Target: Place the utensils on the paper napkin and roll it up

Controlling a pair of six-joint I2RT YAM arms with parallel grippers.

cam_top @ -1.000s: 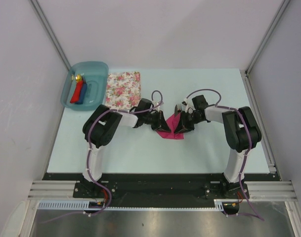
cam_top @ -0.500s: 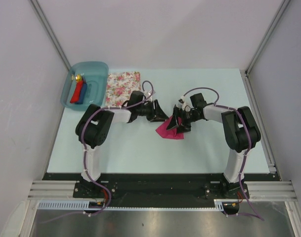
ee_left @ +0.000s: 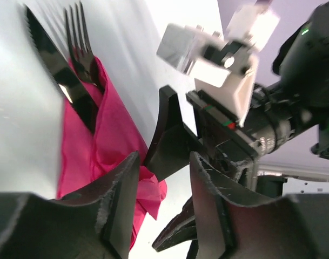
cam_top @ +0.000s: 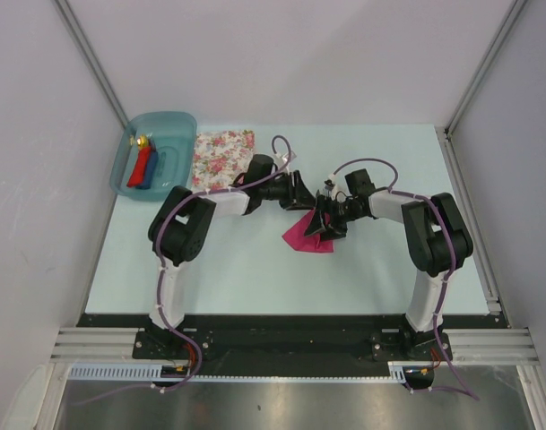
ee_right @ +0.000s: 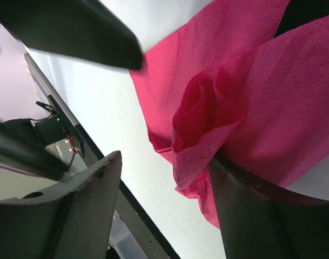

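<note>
Two rolls, a red roll [cam_top: 142, 167] and a blue roll [cam_top: 155, 167], lie side by side in the teal bin [cam_top: 169, 116] at the far-left of the table [cam_top: 255, 269]. A tiny yellow item sits by them, too small to tell. Floral cloth [cam_top: 223, 159] lies flat just right of the bin. Paper napkin [ee_left: 105, 145] is mid-table, folded and crumpled. It wraps the handles of the knife [ee_left: 59, 70] and fork [ee_left: 80, 38], which sit side by side with their heads poking out. Left gripper [ee_left: 164, 162] is at the napkin's far side, jaws apart, gripping nothing. Right gripper [ee_right: 164, 162] is over the napkin, jaws spread and released, with paper bunched against one finger [ee_right: 250, 210].
</note>
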